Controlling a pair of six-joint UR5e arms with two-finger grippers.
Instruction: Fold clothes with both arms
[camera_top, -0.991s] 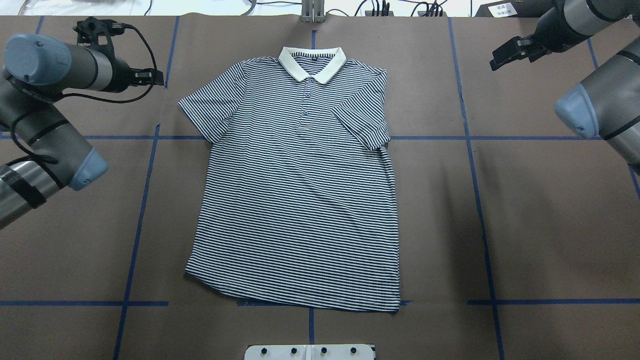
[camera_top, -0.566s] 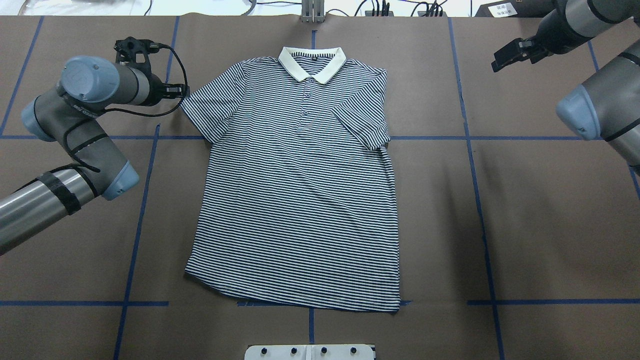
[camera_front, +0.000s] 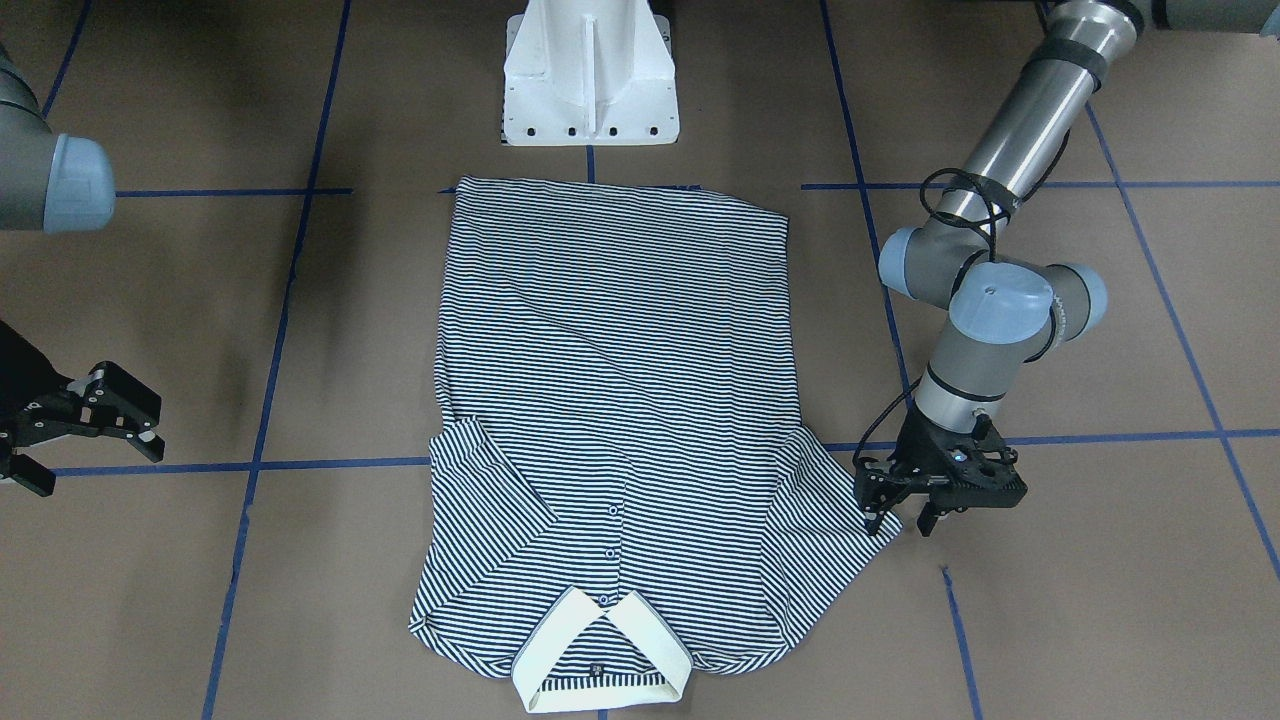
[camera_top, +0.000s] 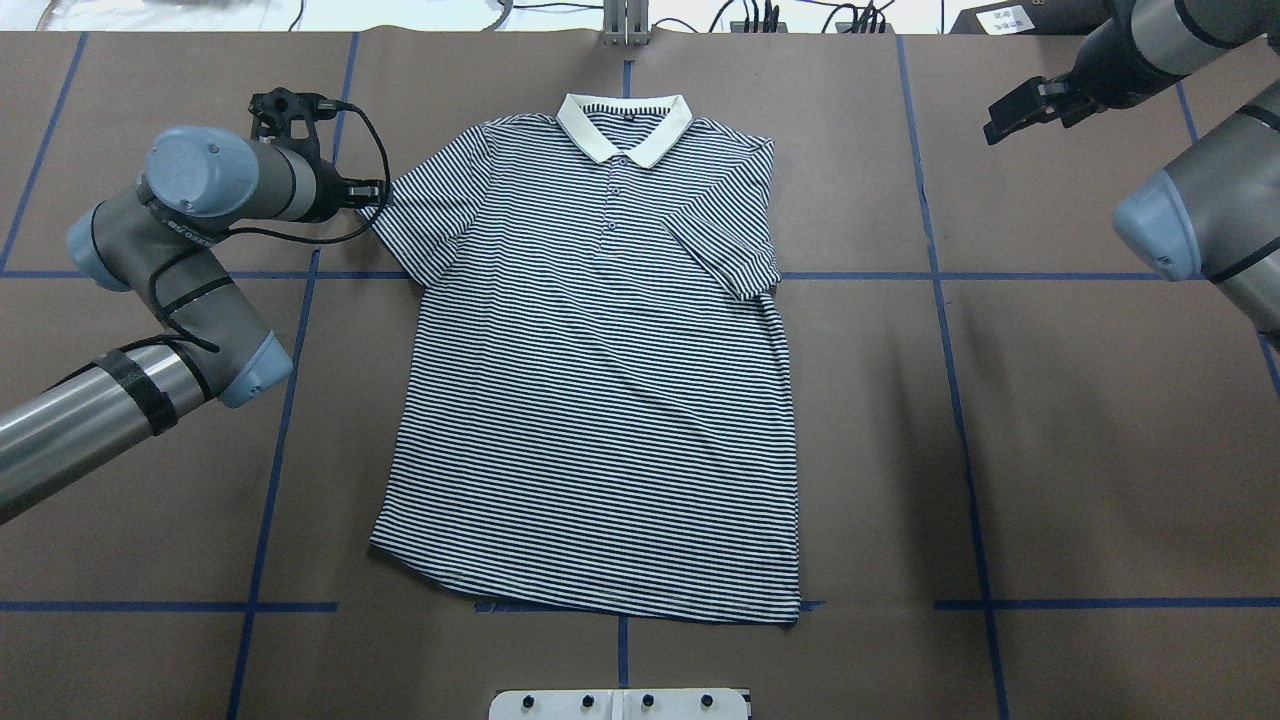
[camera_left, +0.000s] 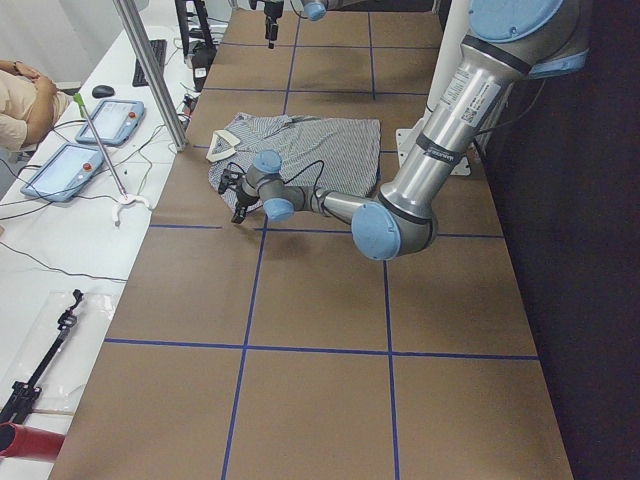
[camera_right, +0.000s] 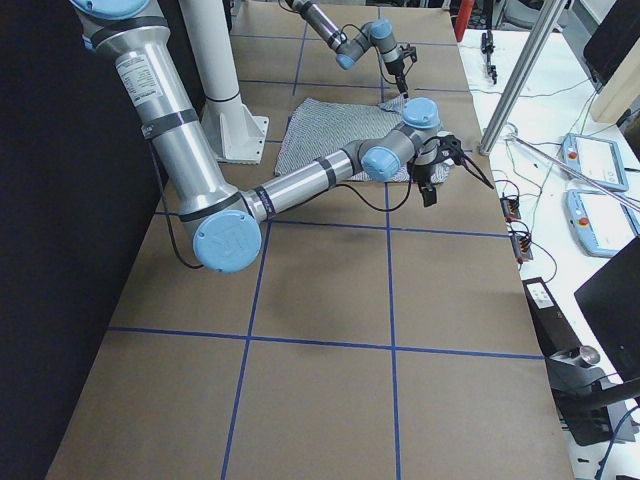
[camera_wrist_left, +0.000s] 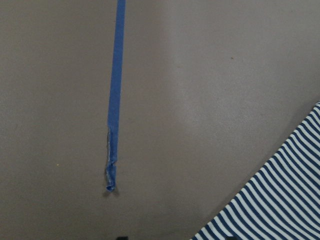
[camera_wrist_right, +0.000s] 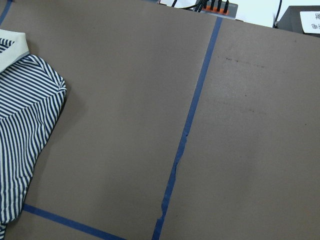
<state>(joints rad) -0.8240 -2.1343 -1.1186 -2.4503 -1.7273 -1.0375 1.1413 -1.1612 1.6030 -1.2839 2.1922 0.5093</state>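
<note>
Polo shirt (camera_top: 600, 400) lies face up and flat on the table (camera_top: 1100, 450). Hem (camera_top: 590, 590) is near the robot's base, collar (camera_top: 625, 125) at the far end. It sits roughly centred on the blue tape grid (camera_top: 950, 400), which I read as the reference for a symmetric fold. Further up, right sleeve (camera_top: 725, 250) is already turned in over the chest, while left sleeve (camera_top: 415, 225) lies spread flat. Left gripper (camera_front: 898, 520) is low at that sleeve's outer cuff corner, jaws spread, 1 finger right at the fabric edge. Can't tell if it touches, and nothing is pinched. My read: it's lining up to grab the cuff and fold it in to match the right side. Far right, right gripper (camera_front: 95, 455) hangs over bare table, jaws spread, empty, well apart from the shirt. Looks parked clear so the 2 arms don't clash.
</note>
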